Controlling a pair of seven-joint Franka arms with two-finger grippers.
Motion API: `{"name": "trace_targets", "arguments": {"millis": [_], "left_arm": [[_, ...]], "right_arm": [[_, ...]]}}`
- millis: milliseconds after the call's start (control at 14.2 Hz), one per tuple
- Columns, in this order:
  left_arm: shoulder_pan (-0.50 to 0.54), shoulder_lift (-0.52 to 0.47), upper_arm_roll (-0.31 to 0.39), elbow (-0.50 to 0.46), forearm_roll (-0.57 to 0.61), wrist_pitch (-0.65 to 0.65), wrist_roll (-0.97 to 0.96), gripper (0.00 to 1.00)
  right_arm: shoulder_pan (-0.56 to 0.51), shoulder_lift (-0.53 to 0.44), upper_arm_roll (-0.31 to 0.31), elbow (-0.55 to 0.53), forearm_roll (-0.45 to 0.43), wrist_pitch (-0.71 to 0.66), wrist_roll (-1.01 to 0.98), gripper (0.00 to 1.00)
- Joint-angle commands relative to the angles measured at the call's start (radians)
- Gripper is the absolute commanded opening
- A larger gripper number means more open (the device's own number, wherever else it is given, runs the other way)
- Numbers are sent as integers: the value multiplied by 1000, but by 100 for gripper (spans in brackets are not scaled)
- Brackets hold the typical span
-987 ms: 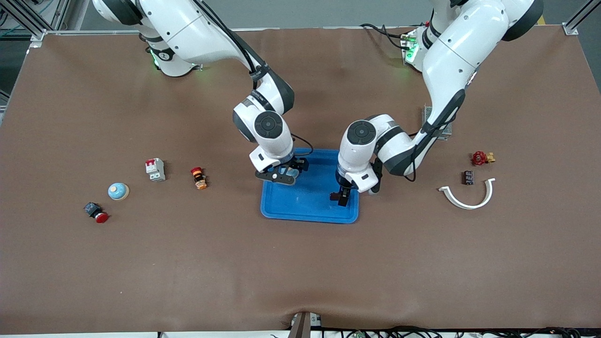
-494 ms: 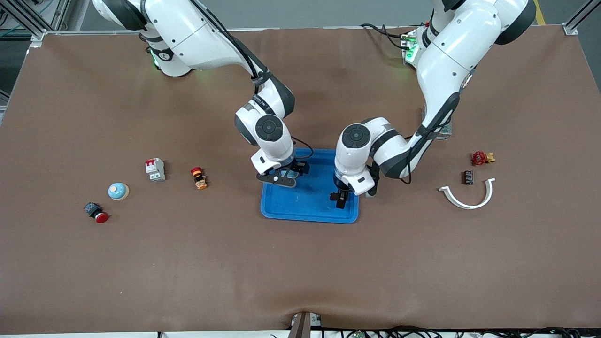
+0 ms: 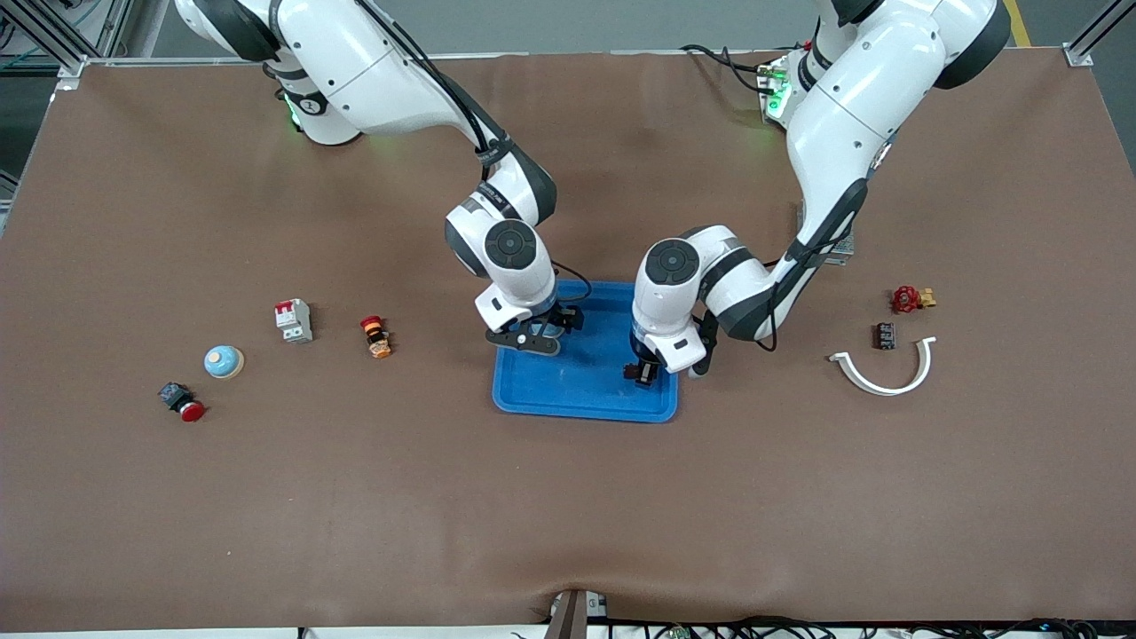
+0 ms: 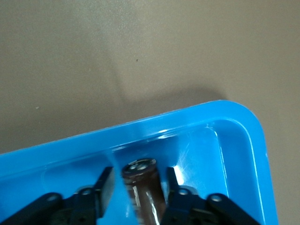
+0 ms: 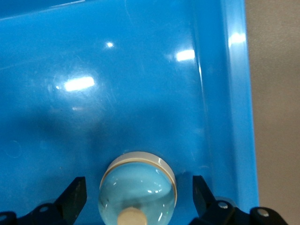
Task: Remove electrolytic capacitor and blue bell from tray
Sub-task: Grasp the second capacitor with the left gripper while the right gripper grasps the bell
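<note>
The blue tray [image 3: 577,390] lies mid-table with both grippers down inside it. My left gripper [image 3: 642,374] is at the tray's corner toward the left arm's end. In the left wrist view its fingers [image 4: 106,185] stand on either side of the dark brown electrolytic capacitor [image 4: 143,185]. One finger is against the capacitor, and blue tray [image 4: 187,119] shows between it and the other finger. My right gripper [image 3: 531,338] is open wide around the blue bell [image 5: 138,190], a pale blue dome with a cream knob, and neither finger touches it.
On the table toward the right arm's end are a second blue bell [image 3: 223,361], a white breaker [image 3: 294,320], an orange-red button [image 3: 376,336] and a red push button [image 3: 183,402]. Toward the left arm's end are a red valve [image 3: 907,298], a dark part [image 3: 885,335] and a white curved clip [image 3: 885,373].
Both grippers have sunk a little lower into the tray. The left gripper's fingers have drawn in around the capacitor.
</note>
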Motion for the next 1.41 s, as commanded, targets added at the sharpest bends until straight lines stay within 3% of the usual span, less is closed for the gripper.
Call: {"name": "trace_targets", "arguments": {"millis": [0, 71, 353, 494, 776, 1128, 1340], "left_arm": [[-14, 12, 9, 26, 19, -17, 10, 0], [-14, 10, 9, 26, 19, -17, 10, 0], [-11, 4, 8, 28, 14, -34, 12, 0], [-8, -2, 6, 28, 13, -41, 13, 0], [6, -19, -11, 28, 0, -110, 39, 0], [21, -39, -43, 98, -144, -280, 174, 0], [41, -75, -58, 119, -197, -374, 263, 0]], "right_arm": [[10, 17, -6, 22, -24, 6, 24, 100], [10, 17, -6, 24, -24, 6, 24, 100], [8, 17, -6, 24, -24, 5, 24, 57], [8, 17, -6, 25, -22, 3, 24, 50], [-6, -3, -4, 62, -9, -50, 20, 48], [-73, -20, 8, 293, -1, -453, 0, 48], [-146, -64, 8, 366, 34, -619, -142, 48]]}}
